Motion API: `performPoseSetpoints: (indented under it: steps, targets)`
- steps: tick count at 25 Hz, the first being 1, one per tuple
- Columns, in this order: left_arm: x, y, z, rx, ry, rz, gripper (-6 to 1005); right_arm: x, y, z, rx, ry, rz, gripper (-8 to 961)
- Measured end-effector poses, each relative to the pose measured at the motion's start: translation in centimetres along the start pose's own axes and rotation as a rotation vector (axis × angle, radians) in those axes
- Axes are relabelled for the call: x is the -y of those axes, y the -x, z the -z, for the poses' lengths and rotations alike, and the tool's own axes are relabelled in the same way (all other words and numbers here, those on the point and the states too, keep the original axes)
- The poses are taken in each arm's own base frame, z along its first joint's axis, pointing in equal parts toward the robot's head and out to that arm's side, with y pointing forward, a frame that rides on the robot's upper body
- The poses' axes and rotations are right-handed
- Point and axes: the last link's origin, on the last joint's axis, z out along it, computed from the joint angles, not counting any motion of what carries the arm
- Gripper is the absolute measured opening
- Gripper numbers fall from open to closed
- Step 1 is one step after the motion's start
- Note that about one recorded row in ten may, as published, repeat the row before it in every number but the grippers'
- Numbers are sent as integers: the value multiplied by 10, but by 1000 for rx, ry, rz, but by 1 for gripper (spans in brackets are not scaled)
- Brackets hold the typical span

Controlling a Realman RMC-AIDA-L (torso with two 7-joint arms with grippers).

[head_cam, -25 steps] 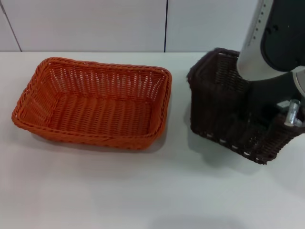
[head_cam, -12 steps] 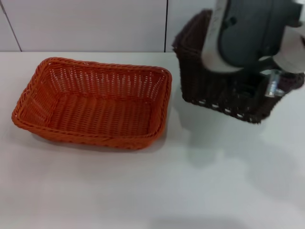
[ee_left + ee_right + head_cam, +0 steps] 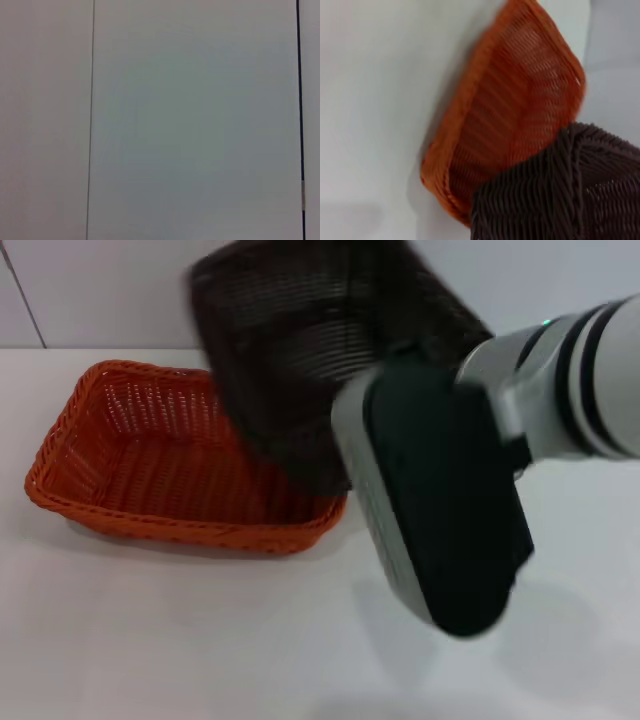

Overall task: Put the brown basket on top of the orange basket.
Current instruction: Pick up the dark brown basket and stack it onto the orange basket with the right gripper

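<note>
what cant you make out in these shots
- Right gripper: hidden in the head view behind the right arm's own wrist housing; its hold on the brown basket cannot be seen.
- Orange basket: its right part is covered by the brown basket in the head view.
- Left gripper: absent; the left wrist view shows only a wall.

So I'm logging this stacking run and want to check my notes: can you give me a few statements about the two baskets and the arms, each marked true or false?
1. The dark brown woven wicker basket is in the air, tilted, above the bright orange woven wicker basket. True.
2. The orange basket has something inside it. False: it holds nothing.
3. The right arm carries the brown basket. True.
4. The orange basket lies upside down. False: it sits upright on the white table.
5. The left arm reaches toward the baskets. False: it is out of the head view.
</note>
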Motion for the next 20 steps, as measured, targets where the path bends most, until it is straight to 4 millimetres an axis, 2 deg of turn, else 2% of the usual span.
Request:
performPoseSetpoints:
  steps: [7, 15, 20]
  targets:
    - [-3, 1, 1, 4, 6, 7, 810, 1, -6, -6, 35, -101, 172, 246]
    - [-5, 0, 1, 4, 9, 13, 810, -21, -10, -21, 60, -150, 359, 261]
    - [-9, 1, 1, 6, 19, 20, 810, -29, -12, -29, 63, -151, 392, 270]
